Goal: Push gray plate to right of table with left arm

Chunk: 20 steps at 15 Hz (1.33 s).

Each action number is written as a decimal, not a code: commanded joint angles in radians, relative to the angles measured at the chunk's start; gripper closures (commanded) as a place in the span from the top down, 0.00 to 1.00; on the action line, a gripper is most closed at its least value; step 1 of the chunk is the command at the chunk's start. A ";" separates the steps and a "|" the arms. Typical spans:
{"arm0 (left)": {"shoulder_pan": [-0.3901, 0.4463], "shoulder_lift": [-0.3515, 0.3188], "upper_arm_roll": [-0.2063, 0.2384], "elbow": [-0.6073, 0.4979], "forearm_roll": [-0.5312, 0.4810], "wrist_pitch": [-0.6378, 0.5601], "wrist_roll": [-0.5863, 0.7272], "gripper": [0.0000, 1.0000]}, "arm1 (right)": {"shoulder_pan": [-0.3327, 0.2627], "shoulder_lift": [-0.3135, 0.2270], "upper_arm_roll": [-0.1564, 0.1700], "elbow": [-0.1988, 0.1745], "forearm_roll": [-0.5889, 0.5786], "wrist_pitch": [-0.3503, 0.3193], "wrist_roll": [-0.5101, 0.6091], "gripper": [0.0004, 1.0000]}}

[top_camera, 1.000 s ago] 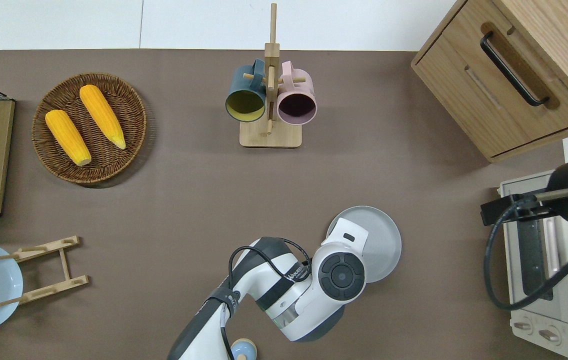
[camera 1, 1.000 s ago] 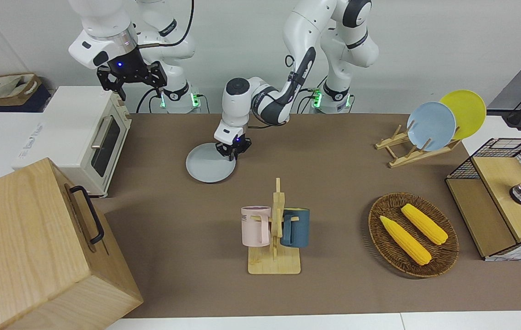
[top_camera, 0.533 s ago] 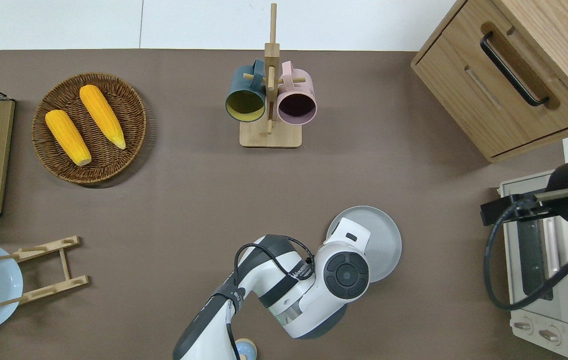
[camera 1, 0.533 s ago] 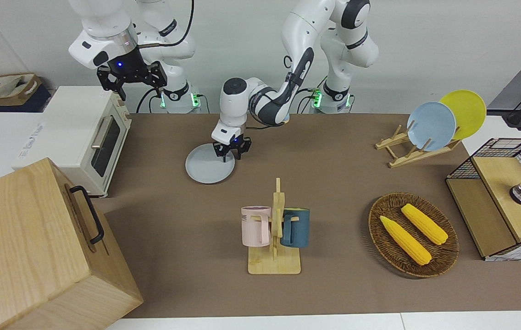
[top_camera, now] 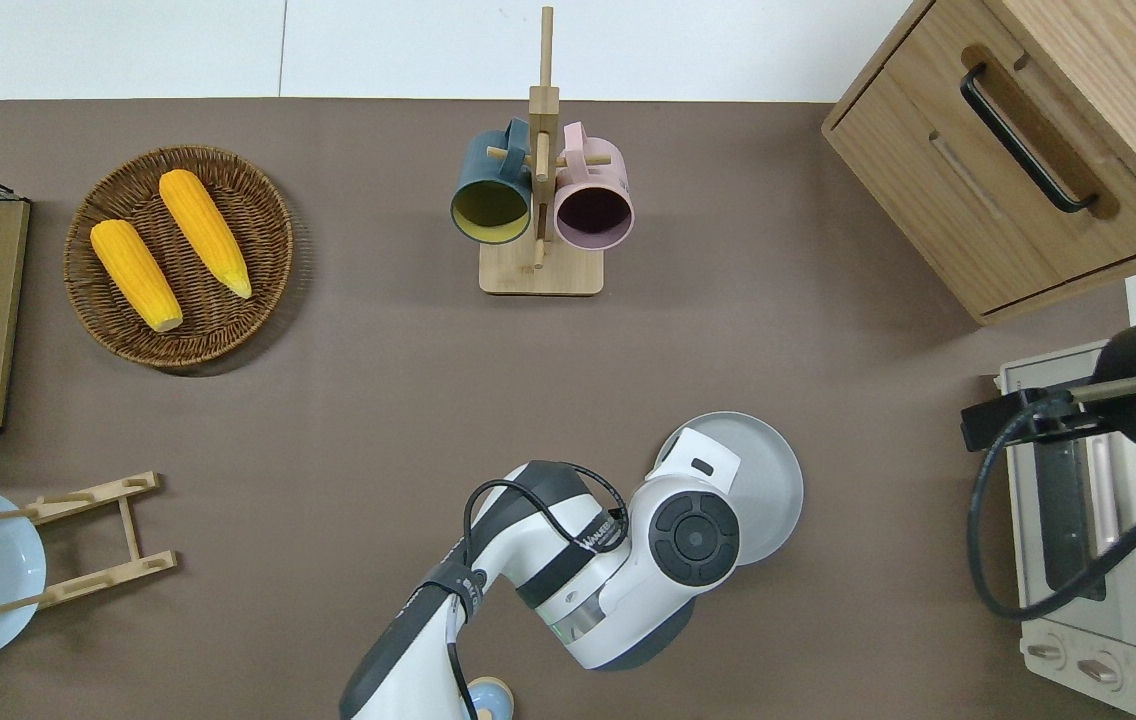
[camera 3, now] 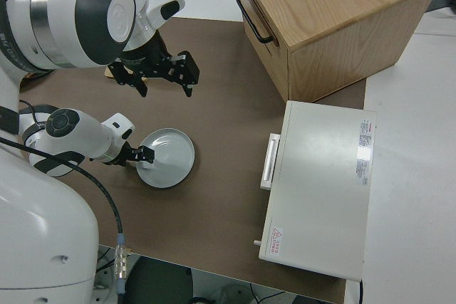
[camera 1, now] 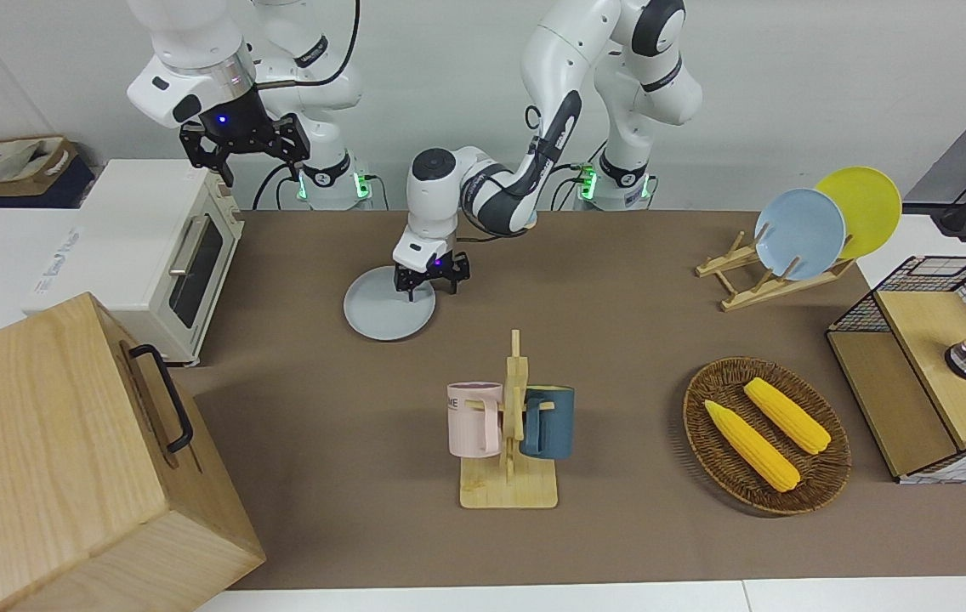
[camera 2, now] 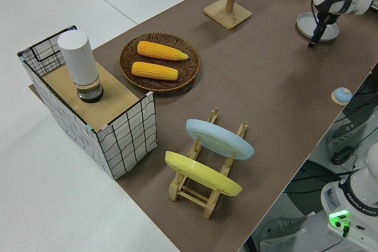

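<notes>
The gray plate [camera 1: 389,304] is round and shallow, pale blue-gray in colour, with a low raised rim and a plain inside. It lies flat on the brown table [camera 1: 619,340], in the part nearer to the robots and toward the right arm's end, nearer to the robots than the mug rack [camera 1: 510,425] and some way from the white toaster oven [camera 1: 151,255]. Compared with the picture from 1 second ago, the plate sits at almost the same spot on the table. The left gripper [camera 1: 431,279] has changed more: before, it was low at the plate's edge with its fingers near each other, and now it stands a little higher in the front view and its 2 fingers are spread apart. The elbow of the left arm [top_camera: 578,560] has also swung a little in the overhead view. The jaws are now clearly apart, fully open, and nothing is between them. In the front view one finger [camera 1: 408,286] is over the inside of the plate near the rim, and the other finger is over the table just beside the plate, on the side toward the left arm's end. Whether a fingertip touches the plate, I cannot tell. The right arm is parked, and the right gripper [camera 1: 245,155] has its fingers wide apart and holds nothing.
</notes>
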 commanded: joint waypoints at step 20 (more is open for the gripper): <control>0.400 -0.459 0.008 -0.168 -0.175 -0.472 0.652 1.00 | -0.019 -0.002 0.016 0.009 0.004 -0.016 0.013 0.98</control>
